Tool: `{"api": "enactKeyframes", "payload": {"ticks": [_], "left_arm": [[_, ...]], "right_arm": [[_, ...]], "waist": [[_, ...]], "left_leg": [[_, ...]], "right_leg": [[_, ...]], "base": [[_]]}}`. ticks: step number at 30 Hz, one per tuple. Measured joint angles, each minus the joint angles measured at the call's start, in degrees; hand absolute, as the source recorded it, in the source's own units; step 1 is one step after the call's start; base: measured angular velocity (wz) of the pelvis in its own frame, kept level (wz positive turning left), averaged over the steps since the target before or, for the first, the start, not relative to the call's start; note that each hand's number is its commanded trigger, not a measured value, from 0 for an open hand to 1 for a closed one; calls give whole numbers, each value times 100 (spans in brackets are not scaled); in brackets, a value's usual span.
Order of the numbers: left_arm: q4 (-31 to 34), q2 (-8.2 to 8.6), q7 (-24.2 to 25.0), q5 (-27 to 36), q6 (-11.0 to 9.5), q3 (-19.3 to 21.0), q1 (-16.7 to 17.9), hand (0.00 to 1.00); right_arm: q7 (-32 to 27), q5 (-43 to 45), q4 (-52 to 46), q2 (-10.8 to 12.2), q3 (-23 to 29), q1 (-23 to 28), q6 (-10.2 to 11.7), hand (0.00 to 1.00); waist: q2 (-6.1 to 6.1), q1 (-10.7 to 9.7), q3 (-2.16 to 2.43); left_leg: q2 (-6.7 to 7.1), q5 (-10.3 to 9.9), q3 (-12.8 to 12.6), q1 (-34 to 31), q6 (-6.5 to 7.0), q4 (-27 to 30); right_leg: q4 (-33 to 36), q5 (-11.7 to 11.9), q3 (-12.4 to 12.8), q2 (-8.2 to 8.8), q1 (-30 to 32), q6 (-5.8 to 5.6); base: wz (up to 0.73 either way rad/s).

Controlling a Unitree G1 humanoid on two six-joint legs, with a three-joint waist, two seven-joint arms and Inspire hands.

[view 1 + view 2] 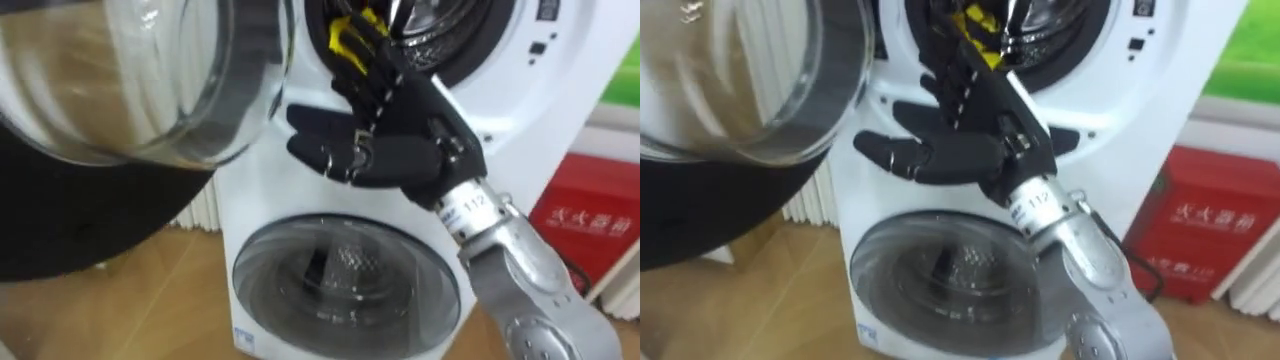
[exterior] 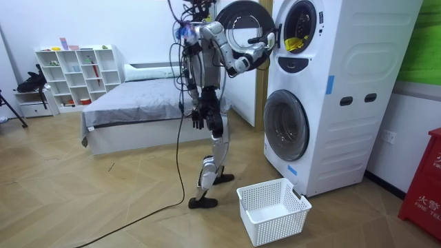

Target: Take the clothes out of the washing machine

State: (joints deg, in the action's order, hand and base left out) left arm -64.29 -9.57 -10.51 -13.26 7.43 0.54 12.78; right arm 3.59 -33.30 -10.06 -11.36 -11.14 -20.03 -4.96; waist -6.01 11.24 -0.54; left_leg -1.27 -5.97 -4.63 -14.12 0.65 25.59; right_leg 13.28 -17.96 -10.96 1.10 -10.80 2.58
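My right hand (image 1: 385,150) is open, fingers stretched toward the upper drum (image 1: 452,45). The yellow cloth (image 1: 350,38) lies beyond their tips, farther in and slightly left; my left hand (image 2: 198,118) hangs at my hip.

We see a white basket (image 2: 275,222) on the wood floor (image 2: 103,200), near its front edge. A red box (image 1: 585,215) stands at the floor's far right edge, by the wall. A bed (image 2: 131,103) with a grey cover stands at the back. A white shelf (image 2: 72,76) with small things is in the back left corner.
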Motion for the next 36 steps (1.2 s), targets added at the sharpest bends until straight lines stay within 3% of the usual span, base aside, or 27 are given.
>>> {"api": "enactKeyframes", "payload": {"ticks": [1,2,4,6,8,10,11,12,13,15,17,19,20,21,22,24,27,32,33,36], "left_arm": [[6,-1,7,14,-16,26,-1,0],[3,-6,23,23,-21,49,-19,0],[5,-20,35,34,-22,45,-103,0],[12,-15,65,24,6,46,-228,0],[14,-32,65,16,6,43,-375,0],[20,-35,67,8,5,35,-536,0],[50,-40,67,12,2,34,-615,0],[86,-71,58,10,-29,33,-679,0],[83,-96,42,12,-44,20,-704,0],[71,-143,-42,12,-81,30,-806,0],[23,-194,-56,14,-153,25,-827,0],[9,-193,-81,14,-172,5,-813,0],[-20,-186,-155,11,-168,6,-752,0],[-53,-167,-203,4,-151,26,-689,0],[-52,-154,-229,2,-150,36,-621,0],[-70,-135,-286,-2,-110,52,-460,0],[-78,-131,-292,2,-42,49,-307,0],[-48,-62,-239,12,-40,36,-230,0],[-9,-40,-237,14,-55,38,-243,0],[-3,-39,-247,24,-119,41,-312,0]], "right_arm": [[-1,7,0,-9,-4,0,0,0],[-4,13,-2,-35,-2,-2,17,0],[-64,14,-5,-119,10,-17,45,0],[-105,229,-5,-126,5,-16,58,0],[-103,345,-5,-152,6,-14,80,0],[-89,520,-5,-194,10,-15,126,0],[-85,588,-5,-209,11,-15,148,0],[-56,635,-3,-237,16,2,159,0],[-22,629,3,-236,21,30,162,0],[105,662,2,-256,76,159,152,0],[130,669,3,-262,126,236,86,0],[138,673,3,-259,126,238,59,0],[138,672,3,-266,126,260,51,0],[146,673,6,-295,127,309,30,0],[155,673,6,-316,126,311,18,0],[152,659,2,-359,165,292,18,0],[117,667,0,-346,179,257,17,0],[107,595,-19,-345,177,-208,21,0],[60,591,-75,-360,186,-281,21,0],[7,502,-284,-407,298,-301,32,0]], "waist": [[40,0,-26],[106,-17,-2],[103,-92,-7],[108,-143,-3],[99,-191,-9],[76,-268,-14],[80,-312,-5],[114,-319,-12],[165,-315,-30],[270,-307,10],[271,-343,13],[282,-364,8],[298,-397,3],[347,-426,42],[389,-416,70],[483,-348,78],[518,-296,54],[464,-326,62],[423,-341,88],[351,-367,94]], "left_leg": [[8,-78,-9,13,-5,23],[31,-231,-68,69,-19,-47],[144,-253,-98,131,36,-97],[259,-322,-250,213,143,-150],[351,-377,-312,387,229,-290],[483,-458,-337,593,345,-342],[530,-518,-317,761,403,-418],[508,-561,-287,950,428,-540],[482,-565,-265,1049,434,-637],[287,-562,-213,1288,431,-874],[237,-562,-176,1431,431,-989],[240,-563,-180,1555,430,-1061],[258,-574,-170,1698,411,-1172],[260,-598,-140,1876,366,-1337],[235,-602,-132,1939,353,-1414],[143,-628,-164,2002,283,-1527],[58,-638,-263,2055,216,-1625],[-33,-677,-301,2036,146,-1624],[-50,-683,-292,2036,138,-1631],[-93,-693,-268,2083,120,-1630]], "right_leg": [[-36,-1,16,9,-65,-1],[-60,-24,11,38,-124,-42],[53,-91,-16,160,-81,-160],[585,-201,-47,372,114,-353],[1323,-230,-68,548,358,-406],[1953,-164,-66,744,489,-514],[2249,-9,-64,805,538,-630],[2536,231,-8,768,623,-640],[2600,254,-11,746,666,-619],[2241,-70,-43,535,992,-493],[1601,-58,-21,437,1288,-443],[735,276,77,377,1454,-383],[448,875,169,338,1500,-366],[339,1197,218,285,1432,-314],[276,1212,211,260,1366,-311],[40,1285,193,146,1251,-245],[4,1293,229,30,1270,-231],[-75,1301,243,-94,1296,-218],[-76,1300,232,-110,1296,-216],[-104,1299,102,-123,1213,-215]], "base": [[-15],[-4],[4],[-4],[12],[26],[16],[6],[-15],[-7],[10],[11],[16],[9],[-8],[-16],[-16],[-7],[0],[10]]}}
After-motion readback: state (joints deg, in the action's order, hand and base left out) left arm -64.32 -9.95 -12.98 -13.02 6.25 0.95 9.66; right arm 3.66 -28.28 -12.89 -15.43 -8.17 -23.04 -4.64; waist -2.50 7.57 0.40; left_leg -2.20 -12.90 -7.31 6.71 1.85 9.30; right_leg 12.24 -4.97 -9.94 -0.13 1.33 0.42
